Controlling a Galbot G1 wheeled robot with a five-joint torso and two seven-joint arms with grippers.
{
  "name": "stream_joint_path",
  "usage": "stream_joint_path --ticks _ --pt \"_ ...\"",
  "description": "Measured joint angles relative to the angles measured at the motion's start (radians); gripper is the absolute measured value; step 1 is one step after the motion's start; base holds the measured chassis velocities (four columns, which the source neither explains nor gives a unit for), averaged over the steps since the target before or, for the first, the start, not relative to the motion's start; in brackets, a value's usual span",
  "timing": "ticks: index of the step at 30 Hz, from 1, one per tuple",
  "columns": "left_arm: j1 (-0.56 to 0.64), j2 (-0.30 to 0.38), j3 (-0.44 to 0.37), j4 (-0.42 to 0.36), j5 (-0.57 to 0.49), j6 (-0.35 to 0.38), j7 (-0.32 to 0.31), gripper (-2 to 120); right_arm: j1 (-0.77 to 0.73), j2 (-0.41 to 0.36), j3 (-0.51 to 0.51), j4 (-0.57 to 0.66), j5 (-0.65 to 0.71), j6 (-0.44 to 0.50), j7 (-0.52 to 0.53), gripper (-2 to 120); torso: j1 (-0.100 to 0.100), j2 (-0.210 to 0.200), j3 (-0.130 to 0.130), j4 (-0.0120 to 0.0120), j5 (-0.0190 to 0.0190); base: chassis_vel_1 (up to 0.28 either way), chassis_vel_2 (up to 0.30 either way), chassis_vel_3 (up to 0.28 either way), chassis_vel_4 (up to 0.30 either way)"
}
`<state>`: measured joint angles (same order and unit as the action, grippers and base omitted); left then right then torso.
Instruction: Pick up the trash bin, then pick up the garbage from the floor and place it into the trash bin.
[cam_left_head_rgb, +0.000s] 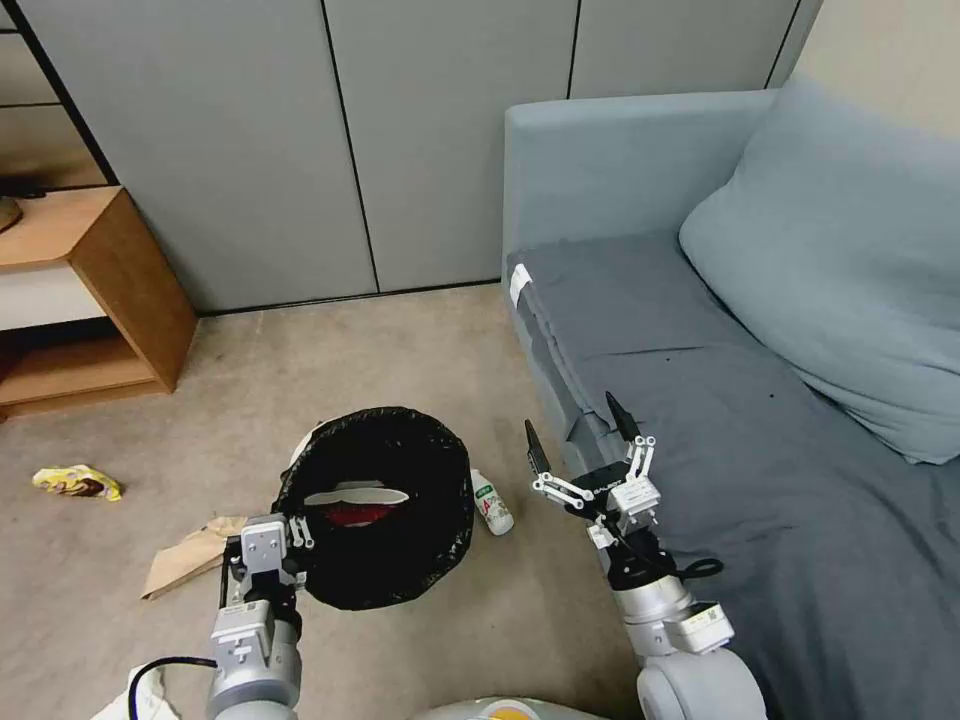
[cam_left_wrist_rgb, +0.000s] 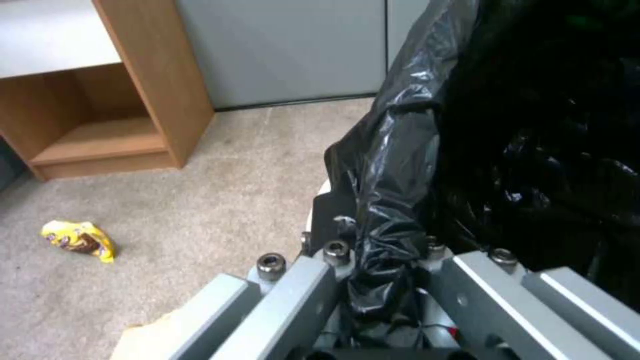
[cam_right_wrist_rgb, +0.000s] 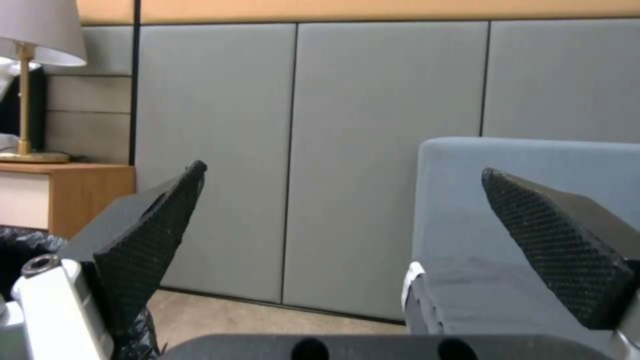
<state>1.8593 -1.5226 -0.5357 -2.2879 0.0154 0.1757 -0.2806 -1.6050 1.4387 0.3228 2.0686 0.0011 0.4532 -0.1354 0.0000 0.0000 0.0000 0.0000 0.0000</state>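
Observation:
The trash bin (cam_left_head_rgb: 442, 462), white with a black bag liner (cam_left_wrist_rgb: 400, 170) over its rim, is tilted with its mouth toward me. My left gripper (cam_left_head_rgb: 288, 537) is shut on the left rim, pinching the liner (cam_left_wrist_rgb: 383, 240). Inside the bin lie a white paper scrap and a red-and-white carton (cam_left_head_rgb: 352, 512). Garbage on the floor: a small green-labelled bottle (cam_left_head_rgb: 491, 502) right of the bin, a brown cardboard scrap (cam_left_head_rgb: 190, 553), and a yellow snack wrapper (cam_left_head_rgb: 78, 483) (cam_left_wrist_rgb: 79, 240) further left. My right gripper (cam_left_head_rgb: 570, 415) (cam_right_wrist_rgb: 343, 170) is open and empty, beside the sofa's front edge and right of the bottle.
A grey sofa (cam_left_head_rgb: 700, 400) with a cushion fills the right side. A wooden shelf unit (cam_left_head_rgb: 110, 290) stands at the left against grey wall panels. A white paper scrap (cam_left_head_rgb: 135, 695) lies by my base. Open carpet stretches between the shelf and the sofa.

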Motion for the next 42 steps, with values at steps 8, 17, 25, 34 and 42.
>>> stream_joint_path --ticks 8,17,25,34,42 --pt "-0.004 0.001 -0.017 -0.019 -0.010 0.007 0.000 1 0.083 -0.044 -0.027 -0.026 0.041 -0.088 0.033 100 0.000 0.000 0.000 0.0000 0.0000 0.000 0.000 0.000 0.000" --pt "0.006 -0.008 -0.032 -0.034 -0.010 0.008 -0.002 1 0.233 -0.123 -0.098 -0.105 0.162 -0.272 0.086 100 0.000 0.000 0.000 0.0002 0.0000 0.000 0.000 0.000 0.000" --pt "0.008 -0.010 -0.036 -0.036 -0.012 0.008 -0.003 1 0.356 -0.181 -0.217 -0.205 0.268 -0.386 0.156 100 0.000 0.000 0.000 0.0000 0.0000 0.000 0.000 0.000 0.000" --pt "0.013 -0.013 -0.036 -0.035 -0.010 0.007 -0.005 1 0.522 -0.216 -0.354 -0.372 0.489 -0.600 0.165 100 0.000 0.000 0.000 -0.0001 0.0001 0.000 0.000 0.000 0.000" --pt "0.015 -0.019 -0.030 -0.021 -0.007 0.001 -0.007 1 0.619 -0.212 -0.428 -0.514 0.560 -0.692 0.155 100 0.000 0.000 0.000 0.0001 -0.0002 0.000 0.000 0.000 0.000"
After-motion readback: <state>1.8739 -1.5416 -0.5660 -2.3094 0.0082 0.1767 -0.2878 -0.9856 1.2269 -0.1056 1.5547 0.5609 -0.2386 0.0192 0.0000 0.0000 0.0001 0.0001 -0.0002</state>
